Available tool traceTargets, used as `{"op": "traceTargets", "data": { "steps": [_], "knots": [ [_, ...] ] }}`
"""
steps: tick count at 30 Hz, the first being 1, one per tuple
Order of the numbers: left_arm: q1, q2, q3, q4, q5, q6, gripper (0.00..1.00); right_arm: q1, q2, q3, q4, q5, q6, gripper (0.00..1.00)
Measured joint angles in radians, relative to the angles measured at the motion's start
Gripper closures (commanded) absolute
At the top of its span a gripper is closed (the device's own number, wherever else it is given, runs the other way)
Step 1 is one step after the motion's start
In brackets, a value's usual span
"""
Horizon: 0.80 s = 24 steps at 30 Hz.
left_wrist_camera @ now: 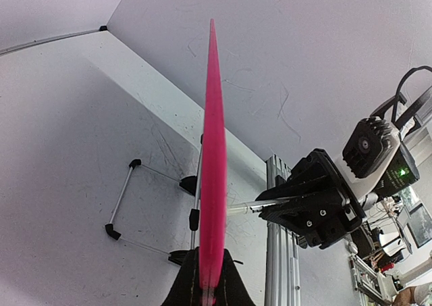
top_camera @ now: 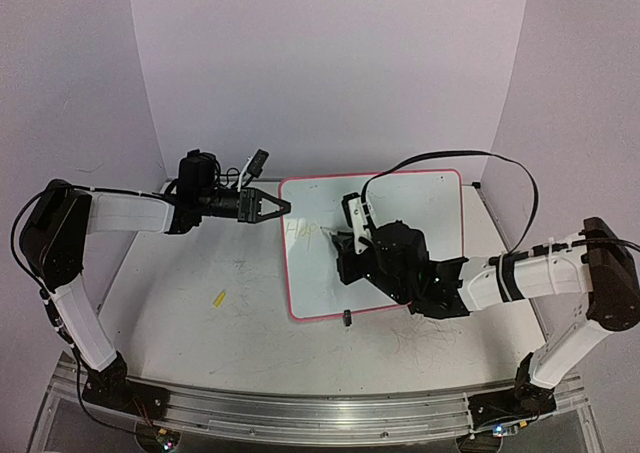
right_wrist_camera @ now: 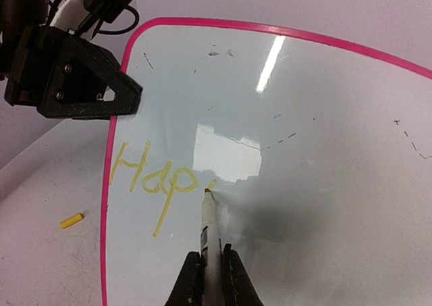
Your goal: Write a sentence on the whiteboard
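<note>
Pressing a slim marker (right_wrist_camera: pixel 208 225) to the whiteboard (top_camera: pixel 420 198), the right end effector (right_wrist_camera: pixel 212 279) is clamped around the pen's barrel, with the tip touching the glossy surface just right of the yellow letters. The sentence (right_wrist_camera: pixel 152 174) reads only "Hap", close to the board's left edge. The left end effector (top_camera: pixel 280 206) is closed on the red-pink rim (left_wrist_camera: pixel 213 150) high on that left edge, its fingers pinching either side. The board sits toward the far centre of the scuffed white desk (top_camera: pixel 200 343), between the two arms, with a black clip foot (top_camera: pixel 346 319) at its near edge and a wire stand (left_wrist_camera: pixel 125 198) beneath it. A small yellow piece (top_camera: pixel 219 298) lies on the desk to the board's left, well apart from both arms.
</note>
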Motion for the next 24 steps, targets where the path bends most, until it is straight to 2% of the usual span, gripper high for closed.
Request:
{"op": "traceTargets", "data": {
  "steps": [24],
  "knots": [
    [0.0,0.0,0.0,0.0,0.0,0.0,1.0,0.038,0.0,-0.039,-0.035,-0.024,0.048,1.0]
  ]
}}
